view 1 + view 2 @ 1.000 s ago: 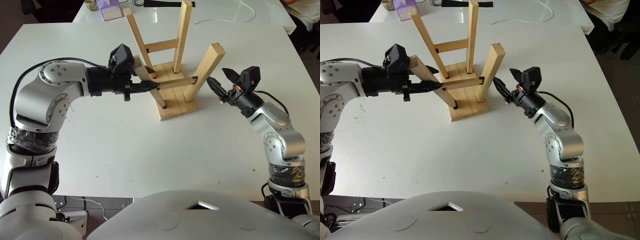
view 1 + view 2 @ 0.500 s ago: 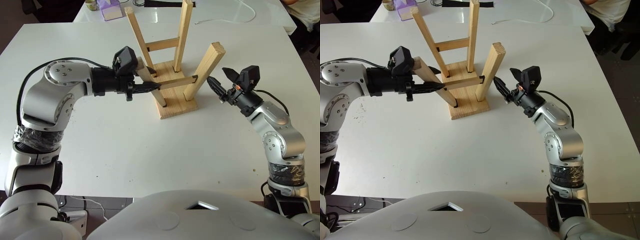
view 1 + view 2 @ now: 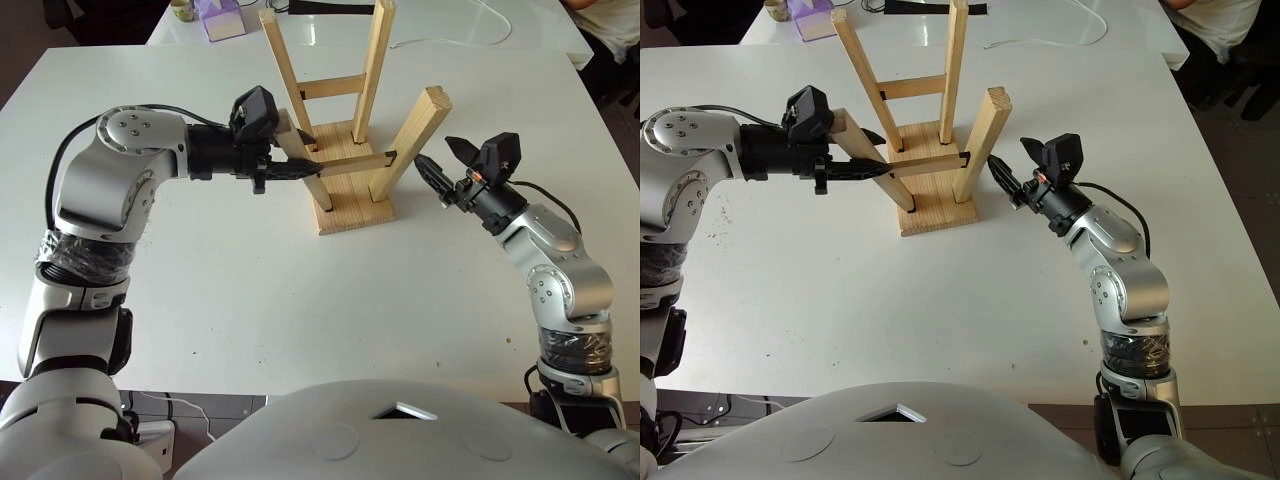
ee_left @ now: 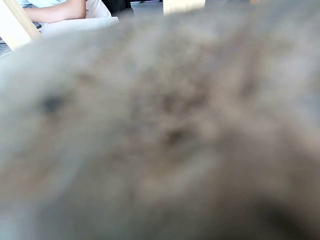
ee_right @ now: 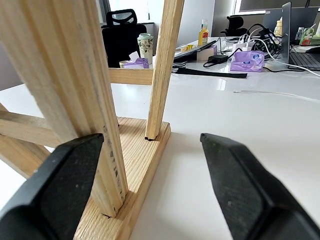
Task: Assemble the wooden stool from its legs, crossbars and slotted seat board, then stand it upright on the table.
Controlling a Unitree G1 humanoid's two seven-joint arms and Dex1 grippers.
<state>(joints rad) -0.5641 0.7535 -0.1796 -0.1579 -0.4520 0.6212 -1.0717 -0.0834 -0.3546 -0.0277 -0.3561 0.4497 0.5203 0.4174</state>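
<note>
Black fingers of the left gripper (image 3: 306, 156) are clamped on the near-left leg (image 3: 322, 193) of the wooden stool, one above and one below the timber, while pale wood grain blurs across that arm's wrist camera. From where I sit at the controls, the right gripper (image 3: 433, 150) hangs with its fingers spread wide, gripping nothing. One fingertip (image 5: 67, 187) is just beside the near-right leg (image 3: 406, 146) and the other stands out over the white table (image 3: 250, 300). The stool itself rests upside down near the middle of the table. Its slotted seat board (image 3: 356, 216) lies flat on the surface and all four legs point up. The far-left leg (image 3: 288, 70) and far-right leg (image 3: 372, 62) are joined by an upper crossbar (image 3: 330, 88). A lower crossbar (image 3: 352, 162) spans the two near legs, which splay outward instead of standing straight. I judge the assembly to be nearly complete: every leg sits in the board and both crossbars I can see are in place. The lean of the gripped leg suggests it may want pressing home, though I cannot see its slot well enough to be sure. What remains, by my reading, is to square up that leg, turn the stool over and set it on its feet. A purple tissue box (image 3: 222, 16) sits on the neighbouring table beyond.
</note>
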